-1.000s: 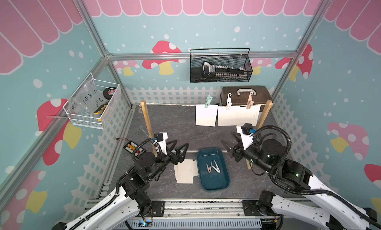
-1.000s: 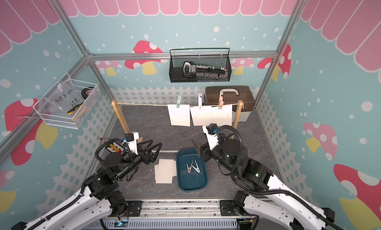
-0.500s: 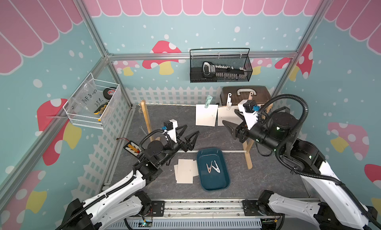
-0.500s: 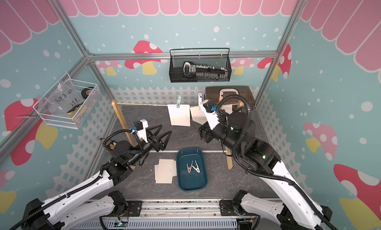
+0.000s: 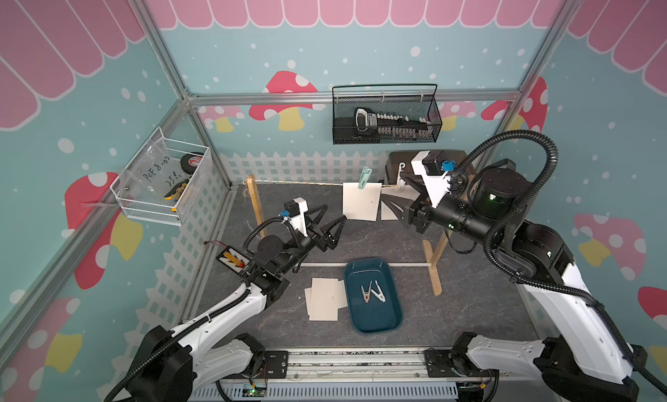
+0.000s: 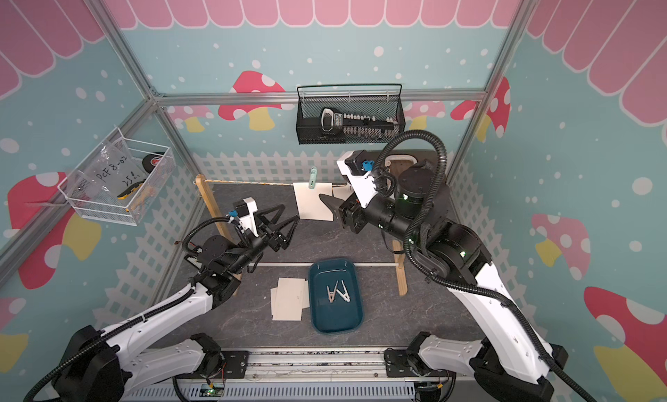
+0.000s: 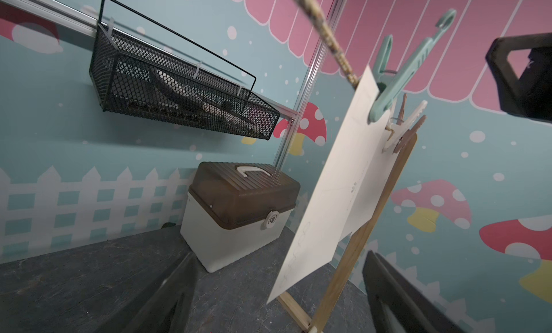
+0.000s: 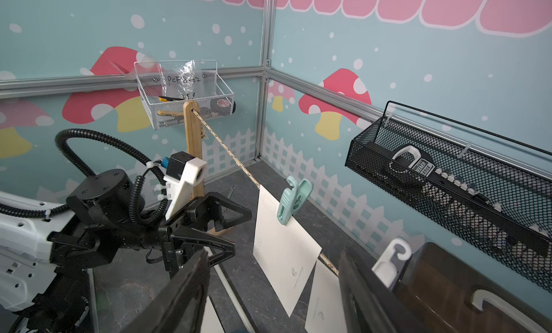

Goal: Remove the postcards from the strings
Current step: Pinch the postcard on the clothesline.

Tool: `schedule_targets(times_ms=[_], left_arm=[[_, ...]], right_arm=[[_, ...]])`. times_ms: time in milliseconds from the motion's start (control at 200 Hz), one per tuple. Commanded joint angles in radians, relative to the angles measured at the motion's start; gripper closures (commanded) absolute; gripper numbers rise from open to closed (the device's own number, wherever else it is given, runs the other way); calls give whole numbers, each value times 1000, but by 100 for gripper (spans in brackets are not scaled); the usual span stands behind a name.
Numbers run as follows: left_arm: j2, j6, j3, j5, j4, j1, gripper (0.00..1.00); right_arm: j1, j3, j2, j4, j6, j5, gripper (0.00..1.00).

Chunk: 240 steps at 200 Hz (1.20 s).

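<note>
— while the left gripper hovered beside the hanging postcards, how did its jaws stand?
— spread wide and empty, tips just short of the nearer card's edge.
— and the right gripper?
— jaws parted too, clasping nothing; it sat up at the string, near the white clothespin over the second card.
— where were the cards?
— three hung from the string between the wooden posts, one pinned at its top edge by a teal clothespin. a loose stack lay flat on the dark grey table, just beside the blue tray, which held two more clothespins.
</note>
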Motion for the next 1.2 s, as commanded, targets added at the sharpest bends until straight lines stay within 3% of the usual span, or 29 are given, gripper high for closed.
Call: schedule_targets(times_ms=[0, 170, 385, 640, 1056, 1196], left_arm=[[30, -40, 34, 82, 88, 13, 9], [108, -75, 68, 161, 134, 16, 14], [184, -158, 78, 222, 243, 39, 25], [265, -221, 134, 323, 253, 39, 42], [270, -226, 105, 348, 268, 37, 52], [276, -231, 101, 336, 268, 37, 65]], right_arm=[[-6, 15, 10, -30, 27, -45, 32], [-7, 27, 37, -50, 34, -40, 32], [-18, 20, 40, -59, 43, -37, 32], [-29, 41, 66, -73, 45, -60, 32], [-37, 62, 90, -75, 51, -87, 33], [-40, 73, 110, -69, 48, -76, 33]])
